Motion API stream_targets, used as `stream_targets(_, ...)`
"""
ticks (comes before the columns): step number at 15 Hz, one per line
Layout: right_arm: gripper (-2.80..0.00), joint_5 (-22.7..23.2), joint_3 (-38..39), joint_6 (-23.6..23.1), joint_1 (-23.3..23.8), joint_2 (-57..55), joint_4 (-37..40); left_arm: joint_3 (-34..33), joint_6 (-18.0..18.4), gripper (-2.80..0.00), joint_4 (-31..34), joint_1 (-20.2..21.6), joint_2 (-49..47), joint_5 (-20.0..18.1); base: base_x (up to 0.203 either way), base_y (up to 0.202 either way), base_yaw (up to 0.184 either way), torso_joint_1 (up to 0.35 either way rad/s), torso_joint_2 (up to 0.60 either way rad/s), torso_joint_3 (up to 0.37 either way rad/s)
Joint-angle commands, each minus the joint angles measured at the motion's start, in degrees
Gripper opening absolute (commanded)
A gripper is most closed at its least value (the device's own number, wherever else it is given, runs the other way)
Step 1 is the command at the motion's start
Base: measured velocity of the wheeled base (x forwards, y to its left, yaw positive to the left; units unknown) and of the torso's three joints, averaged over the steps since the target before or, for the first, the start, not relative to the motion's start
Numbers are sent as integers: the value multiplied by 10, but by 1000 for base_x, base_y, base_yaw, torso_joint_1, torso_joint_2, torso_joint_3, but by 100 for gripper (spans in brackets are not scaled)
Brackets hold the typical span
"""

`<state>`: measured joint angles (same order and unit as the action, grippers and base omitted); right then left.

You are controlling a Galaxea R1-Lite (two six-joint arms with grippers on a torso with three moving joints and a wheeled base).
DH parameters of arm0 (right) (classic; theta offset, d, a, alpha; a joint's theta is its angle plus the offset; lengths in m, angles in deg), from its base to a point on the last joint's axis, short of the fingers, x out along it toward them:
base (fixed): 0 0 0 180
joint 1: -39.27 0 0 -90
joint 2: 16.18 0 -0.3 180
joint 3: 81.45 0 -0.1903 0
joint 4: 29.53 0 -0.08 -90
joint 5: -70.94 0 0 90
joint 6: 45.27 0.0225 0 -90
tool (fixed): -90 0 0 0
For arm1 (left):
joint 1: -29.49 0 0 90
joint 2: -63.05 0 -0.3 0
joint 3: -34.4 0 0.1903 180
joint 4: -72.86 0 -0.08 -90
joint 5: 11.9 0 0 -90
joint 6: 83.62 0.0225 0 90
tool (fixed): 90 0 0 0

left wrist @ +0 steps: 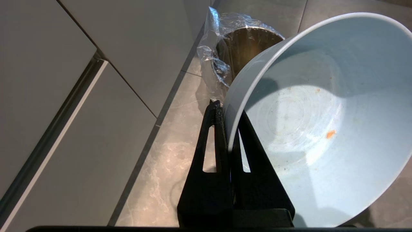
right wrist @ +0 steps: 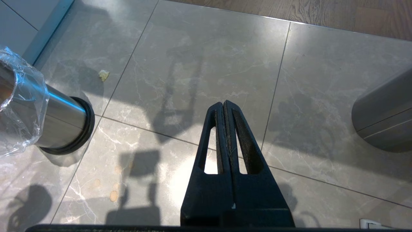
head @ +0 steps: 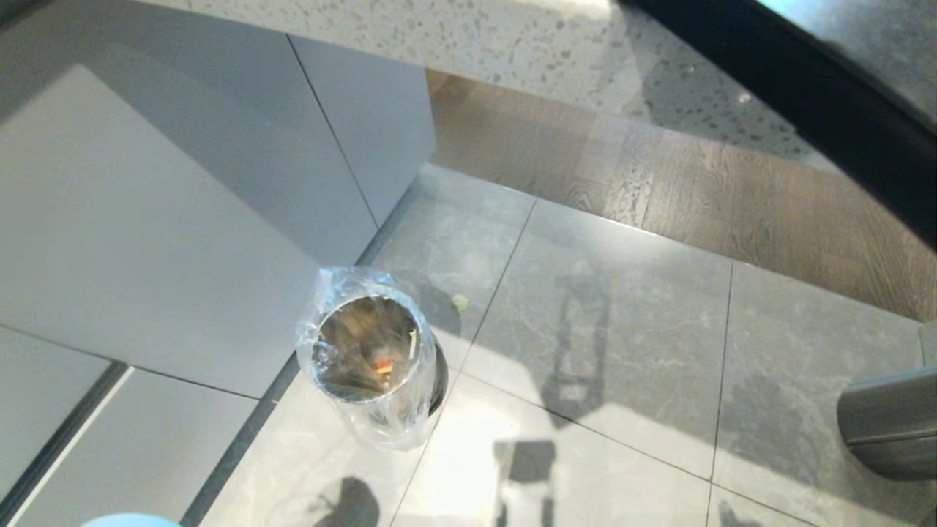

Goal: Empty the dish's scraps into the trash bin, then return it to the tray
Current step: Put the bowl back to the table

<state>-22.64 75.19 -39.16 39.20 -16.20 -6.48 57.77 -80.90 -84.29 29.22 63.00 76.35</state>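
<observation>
Item: emptied dish (left wrist: 322,122), rim pinched in my left gripper (left wrist: 229,129); keep it level returning trayward; right gripper (right wrist: 225,106) closed, empty.

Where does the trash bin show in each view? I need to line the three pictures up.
Head view: the trash bin stands left of centre on the grey floor, by the cabinet.
Left wrist view: its bagged mouth shows at the top, partly behind the dish.
Right wrist view: its steel side is at the left edge.
Shared landmark: the crinkled clear bag.
</observation>
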Motion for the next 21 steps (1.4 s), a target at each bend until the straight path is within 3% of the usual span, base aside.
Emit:
stream_targets(1,-280,0,0,0,0,0,0,0,0,-280,0,0,0,0,0,0,0,0,0,0)
stream_targets(21,-280,0,0,0,0,0,0,0,0,-280,0,0,0,0,0,0,0,0,0,0)
